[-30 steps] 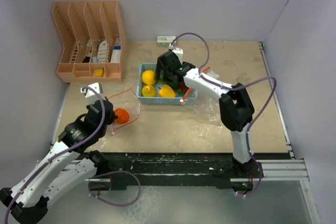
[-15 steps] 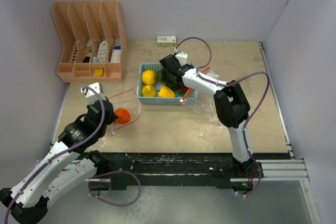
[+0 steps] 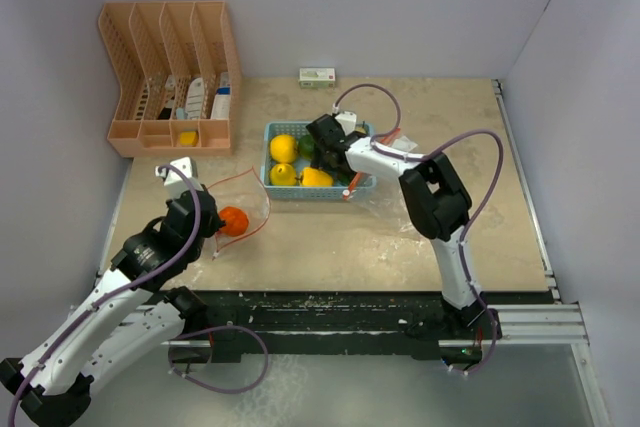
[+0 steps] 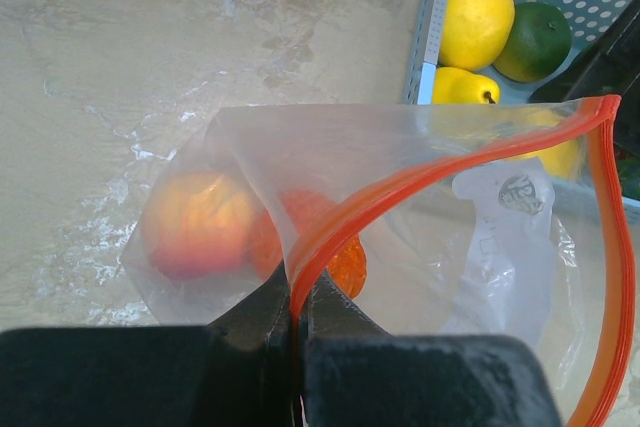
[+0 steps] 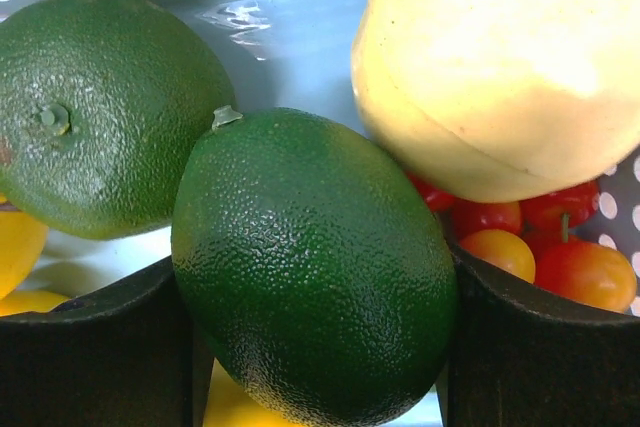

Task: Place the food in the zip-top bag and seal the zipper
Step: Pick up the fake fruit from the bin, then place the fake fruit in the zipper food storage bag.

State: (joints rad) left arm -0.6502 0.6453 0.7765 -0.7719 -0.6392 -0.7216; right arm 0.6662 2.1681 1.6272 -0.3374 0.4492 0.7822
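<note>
A clear zip-top bag (image 3: 245, 197) with an orange zipper rim lies left of the light-blue basket (image 3: 267, 159). My left gripper (image 3: 210, 235) is shut on the bag's rim (image 4: 300, 267) and holds the mouth open. An orange fruit (image 4: 348, 265) and a peach-coloured fruit (image 4: 198, 222) lie inside. My right gripper (image 3: 326, 145) is down in the basket, its fingers (image 5: 90, 347) pressed on both sides of a dark green fruit (image 5: 315, 267). Another green fruit (image 5: 100, 107), a pale yellow one (image 5: 510, 57) and small red and orange ones (image 5: 565, 267) lie around it. A lemon (image 3: 284, 147) and a yellow pepper (image 3: 316, 176) sit in the basket.
A peach-coloured file organizer (image 3: 170, 72) stands at the back left. A small white box (image 3: 317, 75) lies against the back wall. Crumpled clear plastic (image 3: 390, 202) lies right of the basket. Walls close in on the left, back and right.
My right gripper has moved down and forward into the basket and now brackets the green fruit. The left arm and the bag have not moved.
</note>
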